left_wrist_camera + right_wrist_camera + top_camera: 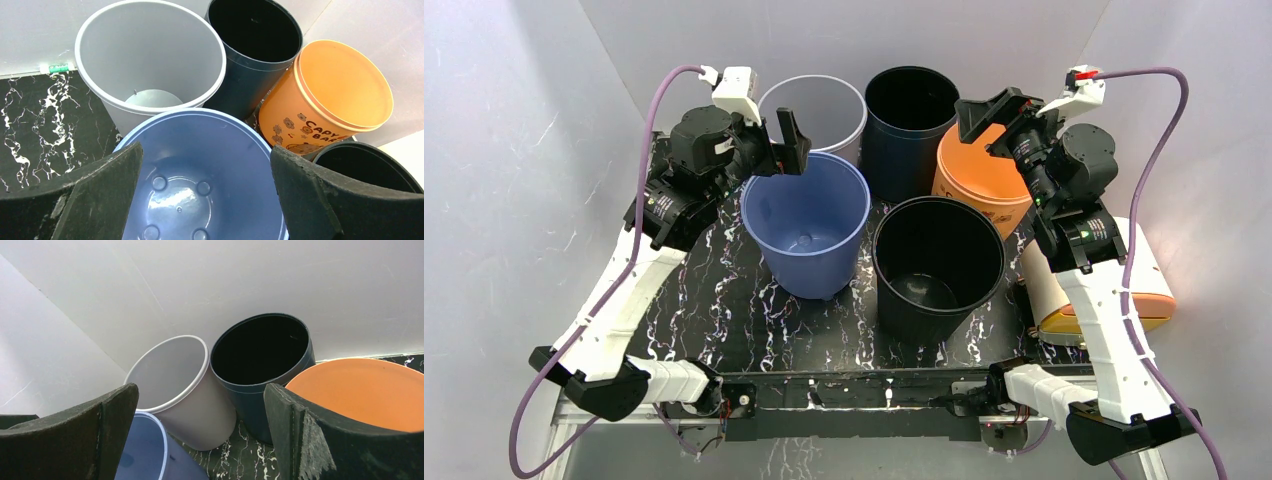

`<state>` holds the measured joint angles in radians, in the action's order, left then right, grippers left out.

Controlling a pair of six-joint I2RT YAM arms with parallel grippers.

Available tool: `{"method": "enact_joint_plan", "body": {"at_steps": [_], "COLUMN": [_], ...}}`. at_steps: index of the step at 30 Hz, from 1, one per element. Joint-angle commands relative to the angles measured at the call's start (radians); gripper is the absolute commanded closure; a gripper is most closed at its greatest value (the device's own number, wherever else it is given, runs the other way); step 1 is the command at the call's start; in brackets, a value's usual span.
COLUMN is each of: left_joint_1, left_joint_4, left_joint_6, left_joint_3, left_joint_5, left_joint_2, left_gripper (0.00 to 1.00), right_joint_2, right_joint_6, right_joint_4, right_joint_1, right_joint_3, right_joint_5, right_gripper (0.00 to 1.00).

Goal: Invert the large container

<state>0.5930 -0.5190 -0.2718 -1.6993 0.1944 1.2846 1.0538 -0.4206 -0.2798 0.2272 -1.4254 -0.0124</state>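
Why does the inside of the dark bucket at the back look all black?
Right wrist view: no light reaches inside the dark bucket, so its bottom is lost. Left wrist view: the blue bucket catches light, with shiny glare on its floor.

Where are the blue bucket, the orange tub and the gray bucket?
blue bucket (pixel 806 238): top view, inside floor.
orange tub (pixel 344 85): left wrist view, flat top.
gray bucket (pixel 167 372): right wrist view, inside wall.

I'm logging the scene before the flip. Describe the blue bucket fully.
The blue bucket looks like smooth plastic, round and tapering toward its base. It stands upright, mouth up, empty; round dimples mark its floor. It sits on the black marbled table, left of the black bucket, in front of the grey bucket. The open left gripper hovers over its far rim.
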Motion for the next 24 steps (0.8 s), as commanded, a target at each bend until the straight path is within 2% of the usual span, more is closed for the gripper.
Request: {"method": "enact_joint_plan", "body": {"at_steps": [1, 8, 16, 24], "left_joint_1": [0.001, 0.001, 0.009, 0.053], "left_joint_4": [0.011, 0.022, -0.036, -0.141], "left_joint_6": [0.008, 0.03, 0.033, -0.004], "left_joint_3": [-0.007, 0.006, -0.003, 0.035], "left_joint_5": [-0.015, -0.052, -0.171, -0.148], "left_joint_2": [-0.024, -0.026, 0.052, 0.089], "left_gripper": [0.02, 0.02, 0.02, 0.01], "right_joint_2": [-0.005, -0.003, -0.006, 0.006], "right_joint_6": [0.0, -0.006, -0.007, -0.011], "right_joint_4": [0.036, 0.034, 0.019, 0.024], "right_joint_1": [-0.003, -0.003, -0.004, -0.003], "right_joint_3": [-0.021, -0.015, -0.018, -0.003], "right_joint_5": [-0.008, -0.007, -0.021, 0.009], "right_gripper": [0.02, 0.02, 0.02, 0.02]}}
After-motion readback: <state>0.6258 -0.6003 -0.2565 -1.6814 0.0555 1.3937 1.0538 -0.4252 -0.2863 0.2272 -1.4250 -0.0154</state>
